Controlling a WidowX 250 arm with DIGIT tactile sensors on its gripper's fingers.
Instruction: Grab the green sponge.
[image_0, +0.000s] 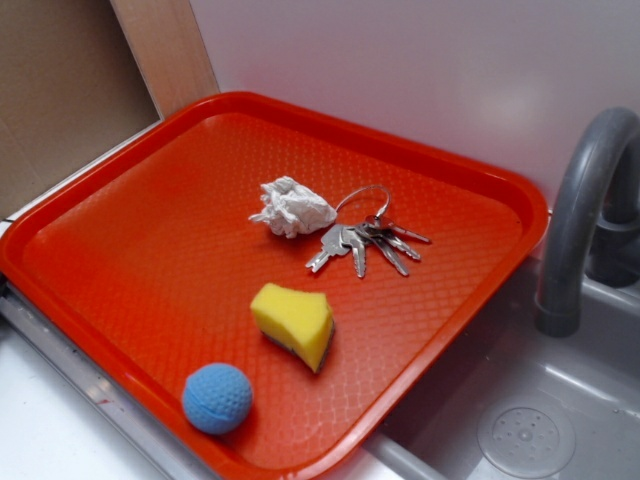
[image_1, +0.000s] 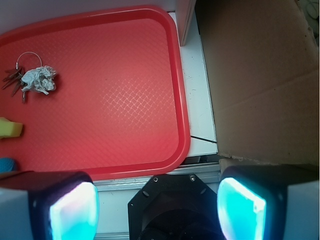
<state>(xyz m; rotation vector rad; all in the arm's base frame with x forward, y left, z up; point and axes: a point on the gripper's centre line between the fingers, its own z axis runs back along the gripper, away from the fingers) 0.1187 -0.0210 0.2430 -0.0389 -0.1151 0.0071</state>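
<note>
On the textured red plastic tray (image_0: 120, 250), toward its front rim, lies the green sponge (image_0: 293, 322), a wedge of yellow foam with a thin dark scouring layer along its lower face. It rests flat on the tray floor, apart from every other item. Near it, at the front corner and close to the raised rim, sits a blue dimpled ball (image_0: 217, 398), not touching the sponge. Further in, around the tray's middle, a crumpled white paper wad (image_0: 291, 207) lies just beside a bunch of metal keys on a wire ring (image_0: 365, 240); the ring's loop reaches behind the wad.

The left half of the tray floor in the exterior view is open. The tray's right rim borders a grey sink basin (image_0: 520, 420) with a curved grey tap (image_0: 580, 210) standing beside that edge. A white wall (image_0: 420, 70) runs behind the tray; brown cardboard (image_0: 60, 90) stands at the rear left.

In the wrist view the end effector (image_1: 156, 212) hangs outside the tray's rim, over the white desk strip (image_1: 200, 100), its two fingers spread wide with nothing between them. From there only a sliver of the sponge shows at the left frame edge.
</note>
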